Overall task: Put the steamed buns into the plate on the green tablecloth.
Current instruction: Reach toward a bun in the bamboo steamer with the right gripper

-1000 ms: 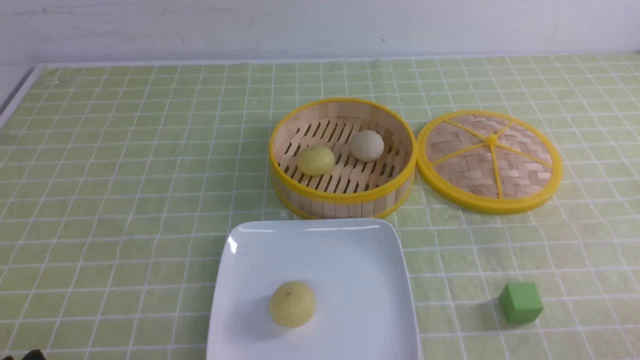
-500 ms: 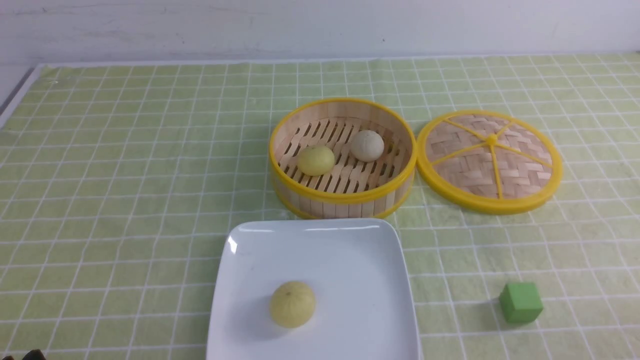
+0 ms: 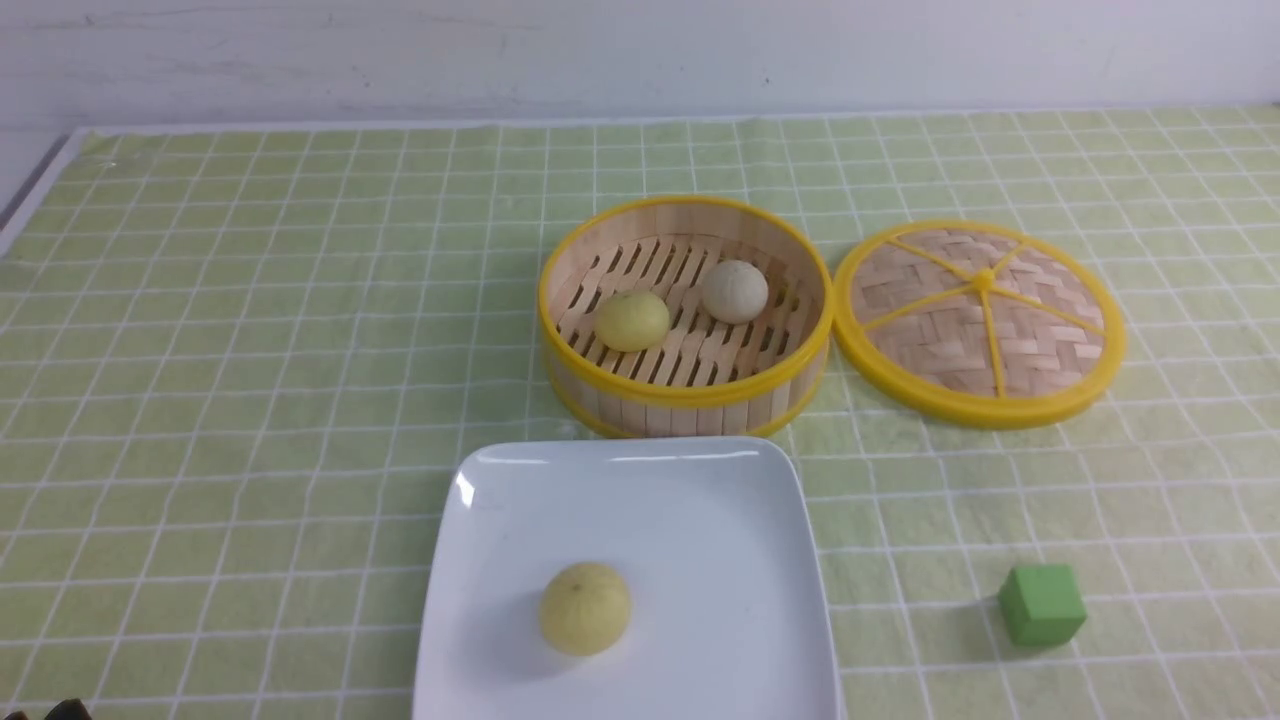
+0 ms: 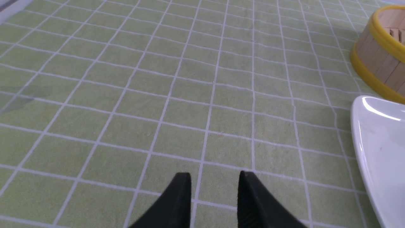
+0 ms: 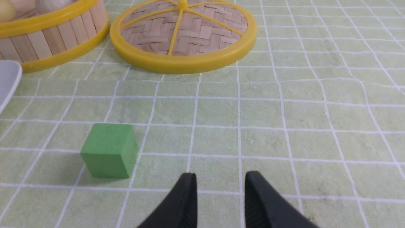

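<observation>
One yellow bun [image 3: 585,608] sits on the plate [image 3: 700,500], a second yellow bun [image 3: 632,321] and an off-white bun [image 3: 734,291] lie in the basket [image 3: 690,395] just behind it, and with the left gripper [image 4: 215,190] and right gripper [image 5: 220,190] both apart and empty, a pick from the basket seems next.

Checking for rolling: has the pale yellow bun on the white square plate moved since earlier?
No. The pale yellow bun keeps its spot on the white square plate.
</observation>
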`<state>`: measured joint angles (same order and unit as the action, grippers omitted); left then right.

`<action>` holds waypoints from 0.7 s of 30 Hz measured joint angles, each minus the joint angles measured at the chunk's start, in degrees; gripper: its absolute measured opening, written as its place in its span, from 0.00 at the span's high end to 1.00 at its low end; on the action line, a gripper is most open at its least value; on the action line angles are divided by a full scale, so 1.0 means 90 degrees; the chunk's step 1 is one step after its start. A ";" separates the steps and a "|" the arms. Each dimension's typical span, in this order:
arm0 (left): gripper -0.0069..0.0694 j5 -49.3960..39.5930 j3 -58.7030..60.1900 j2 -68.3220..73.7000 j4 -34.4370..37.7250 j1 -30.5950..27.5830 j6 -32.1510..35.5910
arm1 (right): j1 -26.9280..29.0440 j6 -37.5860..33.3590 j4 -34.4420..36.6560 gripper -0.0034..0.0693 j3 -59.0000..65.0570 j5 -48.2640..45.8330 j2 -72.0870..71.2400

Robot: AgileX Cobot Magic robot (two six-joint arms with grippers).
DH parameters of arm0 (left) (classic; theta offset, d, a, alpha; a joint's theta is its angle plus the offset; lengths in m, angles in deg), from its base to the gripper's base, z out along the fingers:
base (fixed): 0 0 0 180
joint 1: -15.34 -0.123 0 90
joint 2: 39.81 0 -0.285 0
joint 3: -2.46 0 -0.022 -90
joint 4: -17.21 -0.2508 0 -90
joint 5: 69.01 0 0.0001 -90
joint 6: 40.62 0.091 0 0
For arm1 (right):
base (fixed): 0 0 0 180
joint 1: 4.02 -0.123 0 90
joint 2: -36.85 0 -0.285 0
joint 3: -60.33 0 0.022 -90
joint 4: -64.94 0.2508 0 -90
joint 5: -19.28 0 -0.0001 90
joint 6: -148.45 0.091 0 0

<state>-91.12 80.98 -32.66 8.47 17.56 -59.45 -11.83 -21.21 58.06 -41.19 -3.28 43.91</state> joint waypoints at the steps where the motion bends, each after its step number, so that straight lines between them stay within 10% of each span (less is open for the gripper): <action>1: 0.59 0.0000 0.0000 0.0000 0.0000 0.0000 0.0000 | 0.0000 0.0000 0.0000 0.62 0.0000 0.0000 0.0000; 21: 0.59 0.0015 0.0000 0.0000 0.0438 0.0000 -0.0396 | 0.0000 0.0276 0.0342 0.62 0.0000 0.0082 0.0000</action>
<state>-90.98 80.98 -32.66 12.42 17.56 -63.01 -11.83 -18.73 61.14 -41.19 -2.54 43.91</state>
